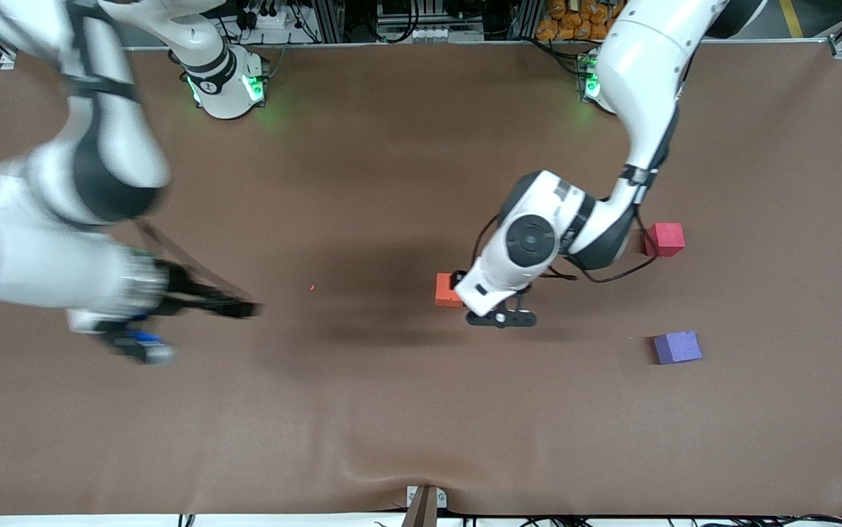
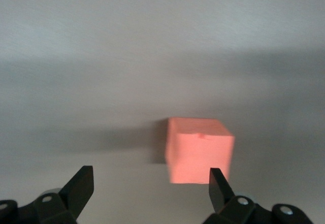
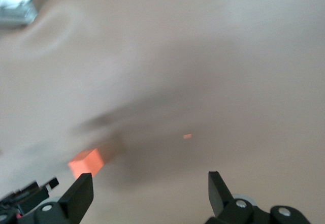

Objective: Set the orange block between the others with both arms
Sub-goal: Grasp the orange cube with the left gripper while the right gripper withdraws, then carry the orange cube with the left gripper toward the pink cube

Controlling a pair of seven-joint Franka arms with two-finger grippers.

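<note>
While unheld, orange block (image 1: 447, 290) rests (tabletop).

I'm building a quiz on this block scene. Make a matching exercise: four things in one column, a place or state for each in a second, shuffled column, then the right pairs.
Column one:
1. orange block
2. red-pink block
3. purple block
4. right hand

Column two:
A. nearest of the three blocks to the front camera
B. beside the lowered left hand, fingers open
C. open, over bare table toward the right arm's end
D. farthest of the three blocks from the front camera

Pairs: 1-B, 2-D, 3-A, 4-C
</note>
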